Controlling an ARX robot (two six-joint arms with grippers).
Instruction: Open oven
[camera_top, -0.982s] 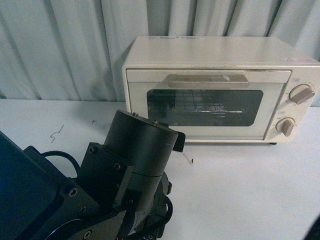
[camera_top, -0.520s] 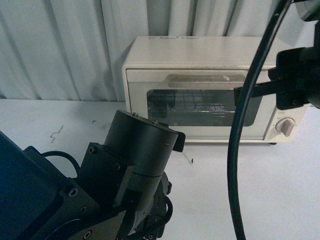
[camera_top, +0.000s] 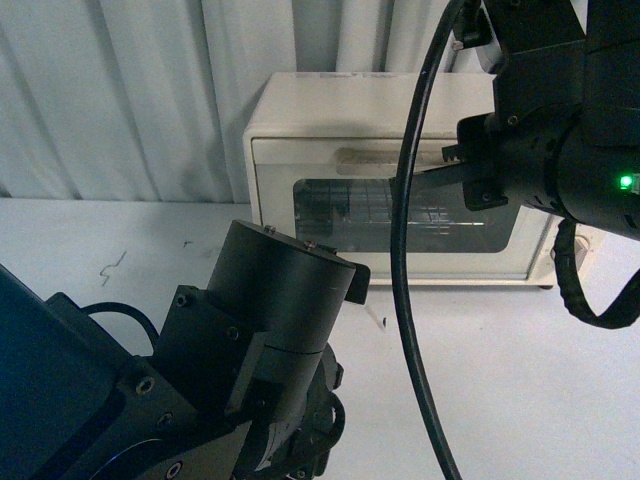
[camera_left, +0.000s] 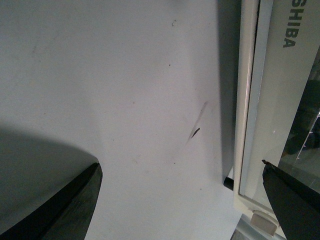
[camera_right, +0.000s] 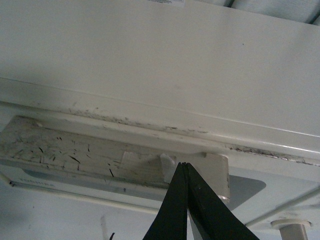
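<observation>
We see the oven (camera_top: 330, 110) upper centre in the front view, door closed, on the counter (camera_top: 520, 380). Our right gripper (camera_right: 184, 167), jaws pressed together, points at the right part of the handle (camera_top: 365, 156), which runs left to right. Our left gripper (camera_left: 180, 165), jaws wide apart, sits low at lower left, so the right arm is nearer.

The cream-white oven (camera_top: 330, 180) sits upright on the table, door shut.

R arm (camera_top: 560, 150) hides oven (camera_top: 340, 110) right side, incl. handle (camera_top: 370, 157) end.
</observation>
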